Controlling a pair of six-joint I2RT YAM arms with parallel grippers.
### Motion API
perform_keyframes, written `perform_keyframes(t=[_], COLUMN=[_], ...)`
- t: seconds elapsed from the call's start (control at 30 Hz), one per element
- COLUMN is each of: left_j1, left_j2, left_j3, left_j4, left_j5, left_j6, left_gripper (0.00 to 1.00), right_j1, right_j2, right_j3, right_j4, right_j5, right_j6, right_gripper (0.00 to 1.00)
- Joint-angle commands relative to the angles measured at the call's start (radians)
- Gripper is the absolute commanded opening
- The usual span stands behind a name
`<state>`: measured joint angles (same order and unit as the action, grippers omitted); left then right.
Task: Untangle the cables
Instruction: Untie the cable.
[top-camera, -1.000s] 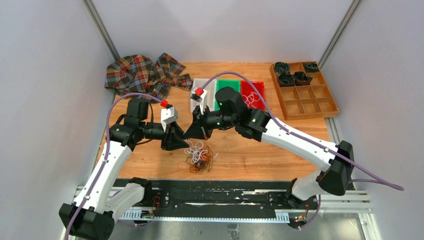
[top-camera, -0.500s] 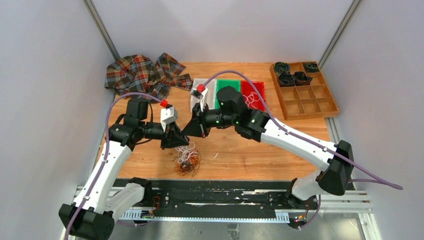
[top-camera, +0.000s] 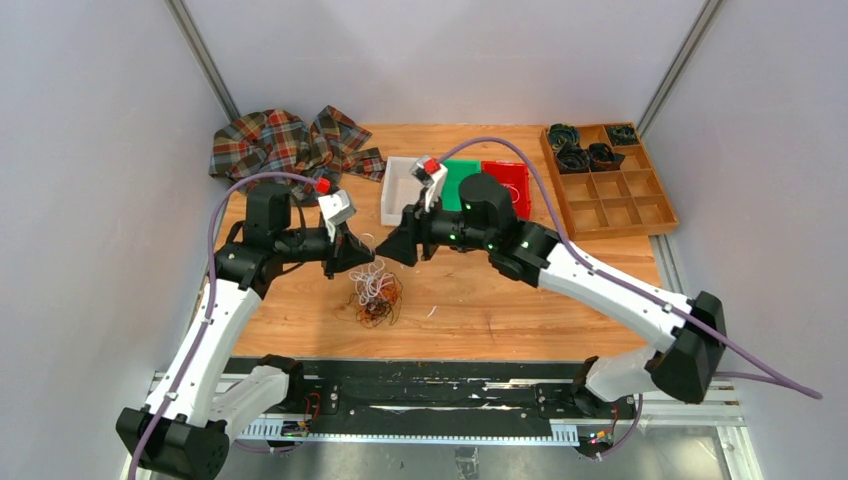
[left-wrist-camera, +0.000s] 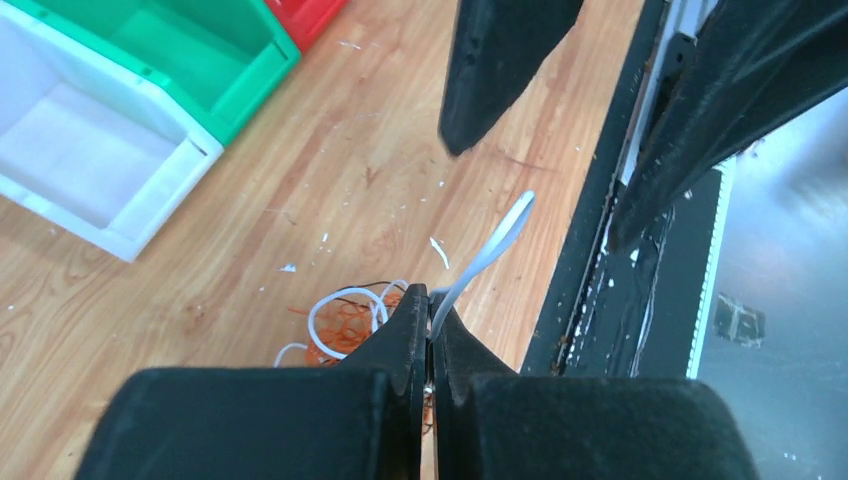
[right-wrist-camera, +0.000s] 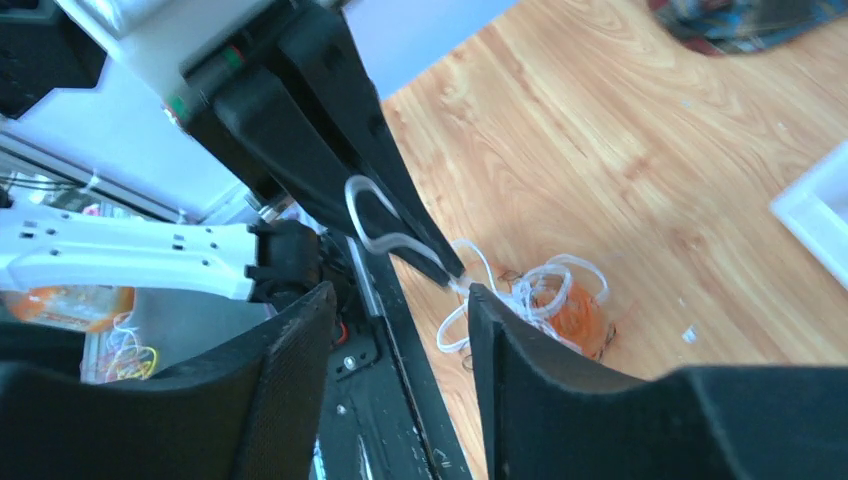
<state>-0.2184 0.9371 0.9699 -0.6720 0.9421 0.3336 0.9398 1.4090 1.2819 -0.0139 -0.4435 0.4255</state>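
Step in hand: by my reading, one white strand is being drawn out of the knot, with the two claws facing each other over it.
Left claw (left-wrist-camera: 430, 300): pinched tight on a white cable (left-wrist-camera: 490, 245); its free end arcs up past the fingertips and the rest trails down to the pile.
Right claw (right-wrist-camera: 400, 300): jaws apart with nothing gripped; it sits just beside the left claw, tip to tip.
Cables, place: the tangle (top-camera: 375, 295) hangs in the air directly below both claws, near the front edge and well apart from the white bin (top-camera: 400, 180).
Cables, look: a loose nest of white loops over finer copper-orange strands, with some dark wire mixed in. All are string-thin and far narrower than a claw finger.
Doing it well: draw the claws apart slowly, so the white strand slides free instead of dragging the nest along.
Second grip: the right claw would do best to take the same strand lower down, near the pile.
Risk: the orange loops may snag and hold on; stop and shake if the whole clump stays caught.
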Motion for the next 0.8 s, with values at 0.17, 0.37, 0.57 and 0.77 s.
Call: perform_keyframes(t=[0.17, 0.37, 0.57, 0.77], left_j1=[-0.004, -0.004, -0.003, -0.003], left_j2=[-0.004, -0.01, -0.015, -0.018], left_j3=[0.062, 0.067, 0.073, 0.091], left_j4=[0.135, 0.138, 0.138, 0.138], left_j5=[-0.072, -0.054, -0.038, -0.003], left_j6=[-0.216, -0.249, -0.273, -0.301], left_gripper=[0.01, 0.01, 0.01, 0.01], right_j1=[-0.007, 0.069, 0.107, 0.117], right_j2=[-0.143, -0.073, 0.025, 0.126], right_j3=[-0.298, -0.285, -0.265, -0.273], right_j4=[0.245, 0.345, 0.445, 0.518], right_j5=[0.213, 0.375, 0.501, 0.602], right_j6=[-0.063, -0.138, -0.16, -0.151], right_gripper=[0.73, 0.75, 0.76, 0.75])
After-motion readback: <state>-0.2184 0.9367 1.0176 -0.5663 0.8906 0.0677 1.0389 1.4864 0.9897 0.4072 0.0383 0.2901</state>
